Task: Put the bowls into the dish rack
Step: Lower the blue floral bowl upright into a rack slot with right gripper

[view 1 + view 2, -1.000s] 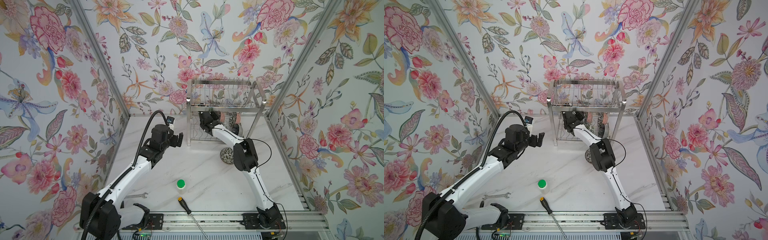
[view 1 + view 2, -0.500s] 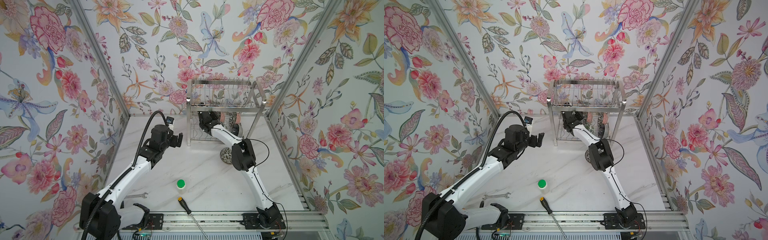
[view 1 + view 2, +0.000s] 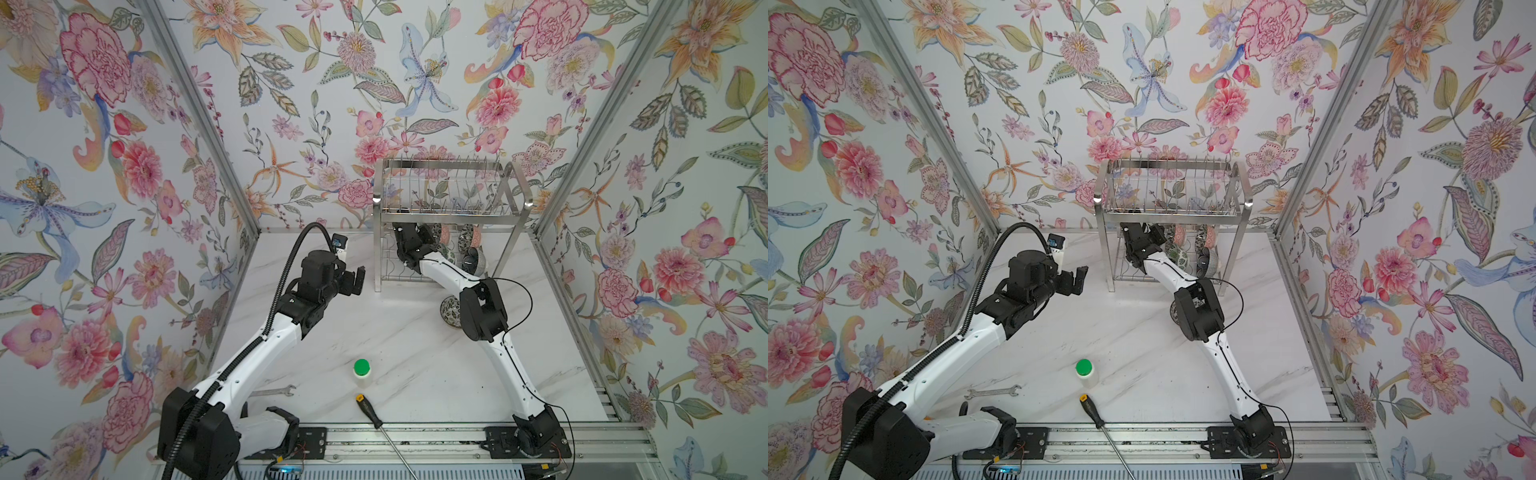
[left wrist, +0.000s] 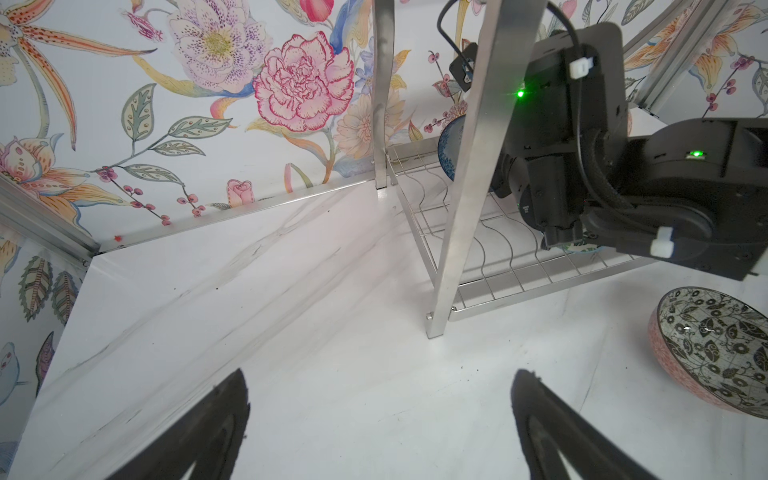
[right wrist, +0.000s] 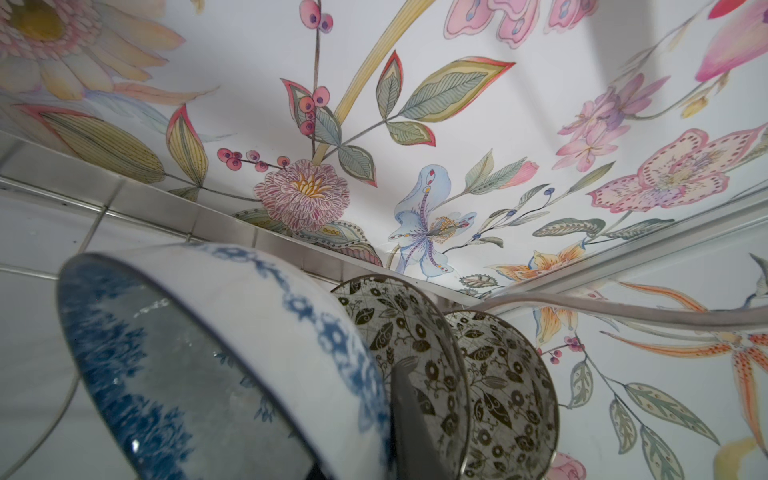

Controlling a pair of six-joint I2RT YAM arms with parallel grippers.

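Note:
The dish rack (image 3: 444,216) (image 3: 1167,214) stands at the back of the table. My right gripper (image 5: 386,399) reaches into its lower tier, mostly hidden under the upper tier in both top views. It is shut on the wall of a blue floral bowl (image 5: 249,332) (image 4: 451,153), with one finger (image 5: 409,395) on the outside. Two black-and-white floral bowls (image 5: 415,332) stand on edge just beyond it. Another black-and-white bowl (image 3: 449,311) (image 4: 715,353) lies on the table beside the right elbow. My left gripper (image 3: 357,280) (image 4: 380,382) hangs open and empty left of the rack.
A green-capped white bottle (image 3: 361,371), a screwdriver (image 3: 368,409) and a wrench (image 3: 276,390) lie near the front rail. The rack's flat leg (image 4: 469,166) stands between my left gripper and the right arm. Flowered walls close in on three sides.
The right arm's elbow has shifted slightly to the left while its gripper stays in the rack's lower tier. The left arm has not moved.

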